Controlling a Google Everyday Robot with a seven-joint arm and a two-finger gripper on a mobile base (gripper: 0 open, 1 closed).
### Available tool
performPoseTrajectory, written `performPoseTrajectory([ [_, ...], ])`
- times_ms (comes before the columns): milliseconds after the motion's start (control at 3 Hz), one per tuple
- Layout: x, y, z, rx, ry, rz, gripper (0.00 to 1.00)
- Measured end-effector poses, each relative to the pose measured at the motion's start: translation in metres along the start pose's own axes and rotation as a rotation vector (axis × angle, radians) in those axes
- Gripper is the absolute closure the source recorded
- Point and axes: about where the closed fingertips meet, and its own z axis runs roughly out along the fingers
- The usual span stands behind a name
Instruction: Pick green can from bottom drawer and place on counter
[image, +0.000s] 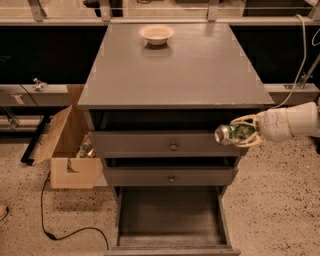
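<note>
My gripper (243, 133) comes in from the right on a white arm and is shut on the green can (233, 134). The can lies on its side with a silver end pointing left. It hangs in the air in front of the right end of the top drawer, below the counter's front edge. The counter (175, 70) is the flat grey top of the cabinet. The bottom drawer (170, 215) is pulled out and its grey floor is bare.
A small cream bowl (157, 34) sits at the back of the counter. Two shallow drawers with round knobs (173, 147) are slightly open. An open cardboard box (70, 150) stands on the floor at the left, with a black cable (60, 230) beside it.
</note>
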Motion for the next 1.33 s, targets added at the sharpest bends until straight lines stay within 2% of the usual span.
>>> performPoseTrajectory([
  [333,-0.007,-0.005,-0.016,0.041,0.003,-0.010,1.00],
  [1000,-0.046,-0.036,-0.114,0.106,0.093,-0.083,1.00],
  [1333,-0.055,-0.061,-0.143,0.115,0.119,-0.101,1.00],
])
